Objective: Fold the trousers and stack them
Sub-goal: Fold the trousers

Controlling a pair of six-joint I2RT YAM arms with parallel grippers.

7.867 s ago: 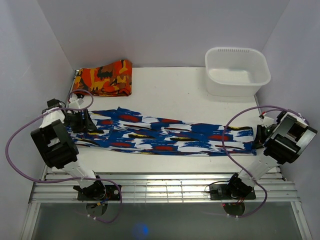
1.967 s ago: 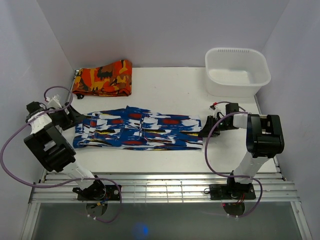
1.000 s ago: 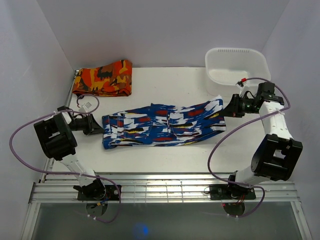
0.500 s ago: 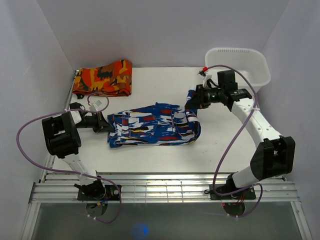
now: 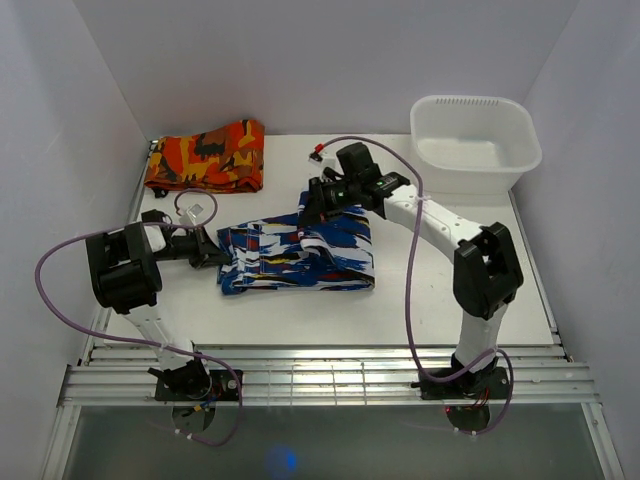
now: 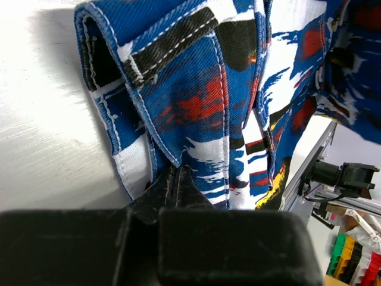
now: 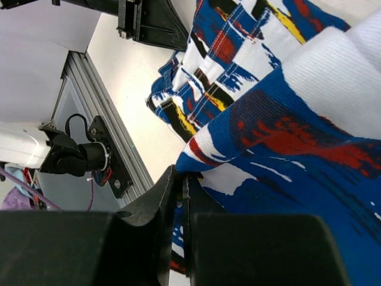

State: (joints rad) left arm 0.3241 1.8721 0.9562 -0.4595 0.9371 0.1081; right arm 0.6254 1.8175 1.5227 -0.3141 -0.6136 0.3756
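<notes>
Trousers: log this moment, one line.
blue-and-white print cloth trousers: partly folded | left pincer: shut on trousers | right pincer: shut on trousers

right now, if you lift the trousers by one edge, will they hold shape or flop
Probably floppy: the trousers drape in soft folds from the right gripper. Likely light, since a pinched edge carries them. Pushed, they would likely bunch, as the layers wrinkle.

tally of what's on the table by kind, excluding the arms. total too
Trousers: 1, blue-and-white trousers
Other folded cloth: 1, orange patterned folded cloth
Tubs: 1, white tub
Total: 3
</notes>
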